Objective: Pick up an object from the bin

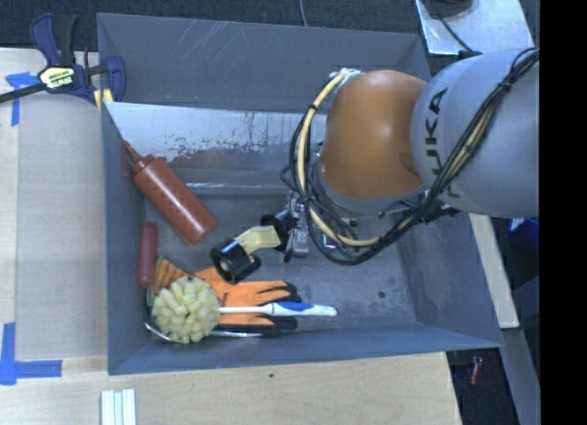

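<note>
My gripper (pixel 297 232) hangs low over the middle of the bin, mostly hidden beneath the arm's orange cover. Just to its left lies a small black cylinder (pixel 233 260) with a pale yellow piece (pixel 260 239) reaching from it toward the gripper. Whether the gripper touches that piece I cannot tell. Below them an orange glove (pixel 240 296) lies flat by the front wall, with a blue and white toothbrush (pixel 292 307) across it.
A brown squeeze bottle (pixel 171 198) lies slanted at the left. A short red cylinder (pixel 147 253) rests by the left wall. A knobbly yellow-green ball (pixel 186 311) sits in the front left corner on a metal utensil. The arm covers the bin's right half.
</note>
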`<act>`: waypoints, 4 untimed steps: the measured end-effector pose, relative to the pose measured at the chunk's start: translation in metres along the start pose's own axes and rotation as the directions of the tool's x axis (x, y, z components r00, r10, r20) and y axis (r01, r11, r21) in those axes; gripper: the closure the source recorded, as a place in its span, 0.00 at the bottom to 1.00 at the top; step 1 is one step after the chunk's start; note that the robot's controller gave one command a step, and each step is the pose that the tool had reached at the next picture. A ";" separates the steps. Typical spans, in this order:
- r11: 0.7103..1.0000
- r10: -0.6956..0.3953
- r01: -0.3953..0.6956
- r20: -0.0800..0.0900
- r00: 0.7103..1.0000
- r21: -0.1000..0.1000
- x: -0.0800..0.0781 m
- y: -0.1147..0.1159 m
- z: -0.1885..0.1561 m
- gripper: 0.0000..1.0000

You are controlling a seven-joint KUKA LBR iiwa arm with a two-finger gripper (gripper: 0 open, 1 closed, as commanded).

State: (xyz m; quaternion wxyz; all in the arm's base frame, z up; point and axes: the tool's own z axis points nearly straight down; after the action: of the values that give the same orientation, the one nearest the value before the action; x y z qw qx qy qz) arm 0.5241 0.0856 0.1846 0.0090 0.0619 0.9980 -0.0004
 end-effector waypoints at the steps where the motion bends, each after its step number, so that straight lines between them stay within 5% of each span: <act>1: 0.987 -0.163 0.163 -0.006 0.987 0.003 0.004 0.015 0.029 1.00; 3: 0.991 0.134 -0.134 0.001 0.991 0.002 0.013 0.031 0.078 1.00; 4: 0.990 -0.139 0.139 -0.006 0.990 0.002 0.015 0.036 0.020 1.00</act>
State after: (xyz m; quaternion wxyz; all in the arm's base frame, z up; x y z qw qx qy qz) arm 0.5145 0.1230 0.1641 0.0060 -0.0077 1.0000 -0.0023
